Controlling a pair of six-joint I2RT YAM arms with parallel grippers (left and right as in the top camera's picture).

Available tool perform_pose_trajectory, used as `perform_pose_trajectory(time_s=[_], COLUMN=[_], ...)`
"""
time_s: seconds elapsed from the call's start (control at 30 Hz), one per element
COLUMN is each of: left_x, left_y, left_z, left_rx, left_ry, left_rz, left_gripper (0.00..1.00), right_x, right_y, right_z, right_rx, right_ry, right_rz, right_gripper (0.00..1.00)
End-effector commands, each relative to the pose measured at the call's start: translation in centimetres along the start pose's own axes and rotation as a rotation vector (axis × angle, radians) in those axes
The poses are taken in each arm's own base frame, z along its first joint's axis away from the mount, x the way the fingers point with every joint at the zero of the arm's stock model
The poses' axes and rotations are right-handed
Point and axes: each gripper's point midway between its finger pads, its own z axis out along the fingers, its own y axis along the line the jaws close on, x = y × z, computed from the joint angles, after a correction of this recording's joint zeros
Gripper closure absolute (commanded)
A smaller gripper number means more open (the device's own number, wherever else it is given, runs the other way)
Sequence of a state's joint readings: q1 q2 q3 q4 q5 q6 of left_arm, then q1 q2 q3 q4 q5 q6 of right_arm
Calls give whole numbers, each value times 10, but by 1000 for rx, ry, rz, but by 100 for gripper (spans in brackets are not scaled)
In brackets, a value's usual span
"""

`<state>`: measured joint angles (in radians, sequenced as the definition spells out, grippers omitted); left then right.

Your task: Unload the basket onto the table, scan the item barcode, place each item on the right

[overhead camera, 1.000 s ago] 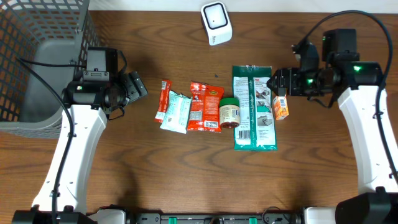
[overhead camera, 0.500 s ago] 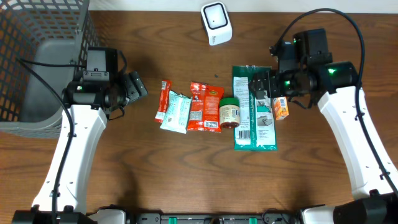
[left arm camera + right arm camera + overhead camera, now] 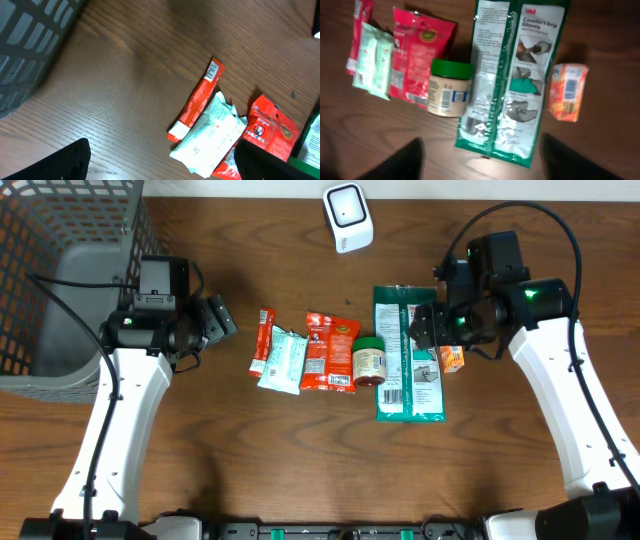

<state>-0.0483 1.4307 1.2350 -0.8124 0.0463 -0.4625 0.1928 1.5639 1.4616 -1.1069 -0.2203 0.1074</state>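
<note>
Pickup step, by the look: right hand [image 3: 428,325] above glove pack [image 3: 408,352], spread wide, holding nothing. Left hand [image 3: 218,320] parked near basket [image 3: 30,240], open, empty. Pack flat on surface [image 3: 300,450], barcode face-up. Next: drop, pinch edge, present to scanner [image 3: 348,217].

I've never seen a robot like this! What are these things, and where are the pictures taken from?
They are two robot arms, each ending in a two-finger gripper. One picture looks down from above; the other two come from cameras on the wrists. On the table lie a red stick packet, a pale packet, a red bag, a green-lidded jar, a green glove pack and an orange box. A white scanner and a basket stand nearby. The left gripper and the right gripper are both open and hold nothing.
</note>
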Motion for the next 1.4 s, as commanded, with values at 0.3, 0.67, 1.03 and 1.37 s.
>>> perform_pose_trajectory(time_s=[0.3, 0.67, 1.03, 1.37], left_x=[-3, -3, -3, -3], left_y=[2, 2, 2, 2], left_z=[-2, -2, -2, -2], left_rx=[-10, -10, -10, -10], left_ry=[-9, -9, -9, -9], left_rz=[14, 14, 14, 14], left_gripper=[8, 8, 8, 8], right_x=[-3, 9, 14, 9], right_y=[19, 14, -5, -34], right_z=[8, 21, 38, 23], right_rx=[-35, -27, 57, 97], right_ry=[-11, 28, 24, 17], right_rz=[-14, -4, -4, 148], right_gripper=[22, 22, 16, 58])
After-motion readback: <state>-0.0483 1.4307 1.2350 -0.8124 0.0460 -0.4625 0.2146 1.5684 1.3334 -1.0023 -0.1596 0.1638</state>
